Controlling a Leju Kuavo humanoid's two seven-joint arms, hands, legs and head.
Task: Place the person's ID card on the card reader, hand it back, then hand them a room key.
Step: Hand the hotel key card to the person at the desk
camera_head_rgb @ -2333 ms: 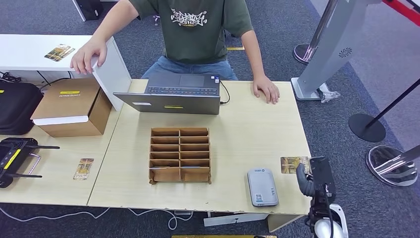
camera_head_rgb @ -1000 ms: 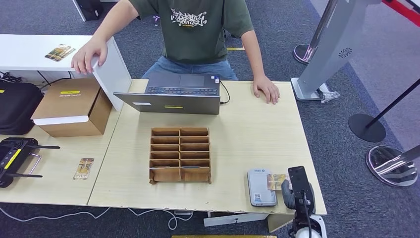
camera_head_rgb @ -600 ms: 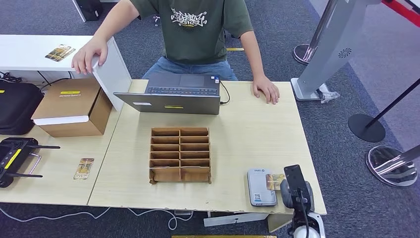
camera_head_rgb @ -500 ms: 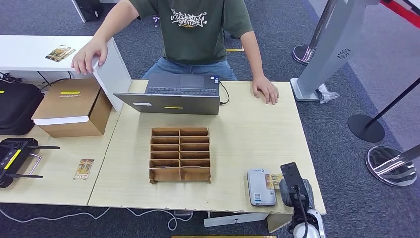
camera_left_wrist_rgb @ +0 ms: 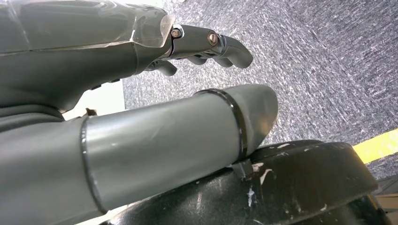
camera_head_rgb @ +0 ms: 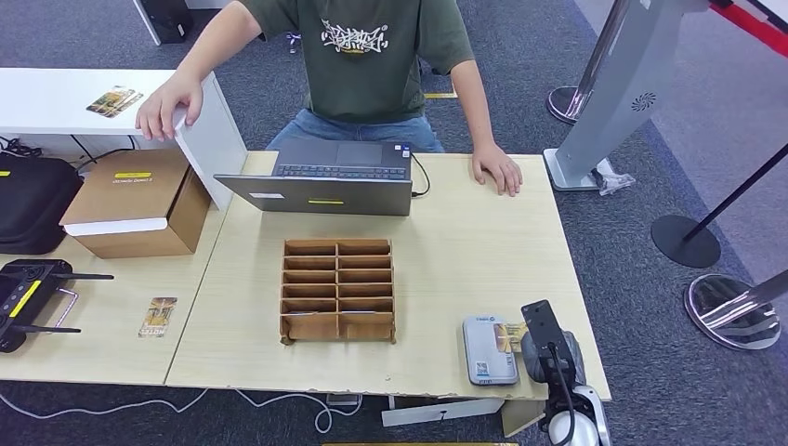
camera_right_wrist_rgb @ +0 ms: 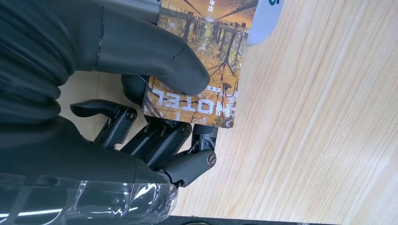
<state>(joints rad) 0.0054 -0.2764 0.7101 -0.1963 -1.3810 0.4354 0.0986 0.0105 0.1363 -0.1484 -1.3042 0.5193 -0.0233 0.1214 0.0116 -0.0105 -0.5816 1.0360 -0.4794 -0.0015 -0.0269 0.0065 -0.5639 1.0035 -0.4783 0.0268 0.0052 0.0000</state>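
My right hand (camera_head_rgb: 550, 351) sits at the table's front right corner and pinches a card with an autumn picture (camera_head_rgb: 513, 335). In the right wrist view the thumb (camera_right_wrist_rgb: 141, 51) presses on top of the card (camera_right_wrist_rgb: 206, 61), which reads HOTEL, and the fingers (camera_right_wrist_rgb: 159, 140) curl under it. The card's far end touches or overlaps the right edge of the grey card reader (camera_head_rgb: 489, 349), whose corner (camera_right_wrist_rgb: 266, 16) shows at the card's end. My left hand (camera_left_wrist_rgb: 206, 44) hangs over carpet, fingers loosely bent, holding nothing.
A wooden slotted card rack (camera_head_rgb: 338, 290) stands mid-table, with a laptop (camera_head_rgb: 325, 181) behind it. A person sits opposite, one hand (camera_head_rgb: 495, 170) on the table. A cardboard box (camera_head_rgb: 135, 200) and a loose card (camera_head_rgb: 159, 316) lie on the left table. Stanchion bases (camera_head_rgb: 734, 311) stand right.
My right hand has carried the card down to the reader's right side. The person has stayed still.
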